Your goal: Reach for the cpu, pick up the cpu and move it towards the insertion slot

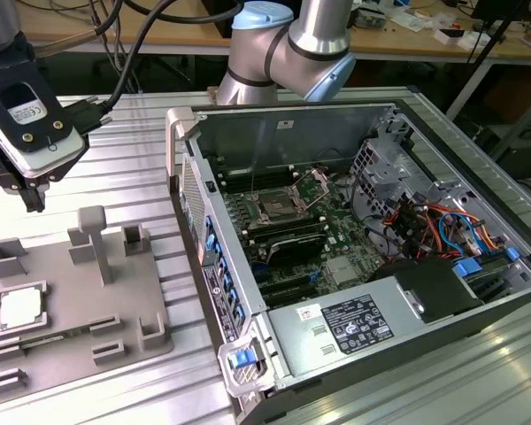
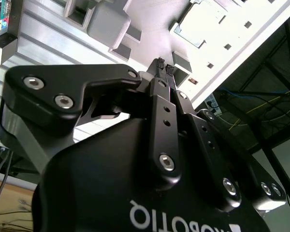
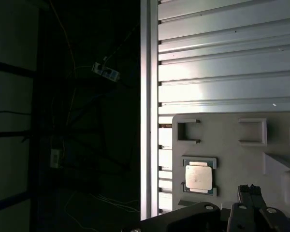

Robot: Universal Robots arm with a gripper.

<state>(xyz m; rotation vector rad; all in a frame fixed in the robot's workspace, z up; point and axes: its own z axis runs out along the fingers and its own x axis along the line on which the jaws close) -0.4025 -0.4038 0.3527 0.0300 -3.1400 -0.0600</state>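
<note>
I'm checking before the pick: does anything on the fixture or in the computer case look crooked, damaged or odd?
Nothing stands out. The cpu lies flat and square in its recess on the grey fixture, and the insertion slot shows no visible damage.

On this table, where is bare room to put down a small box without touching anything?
The ribbed table is bare between the grey fixture, the tool and the computer case. Another bare patch borders the case at the exterior view's lower right. The fixture, with its posts and the cpu, and the case interior are crowded.
</note>
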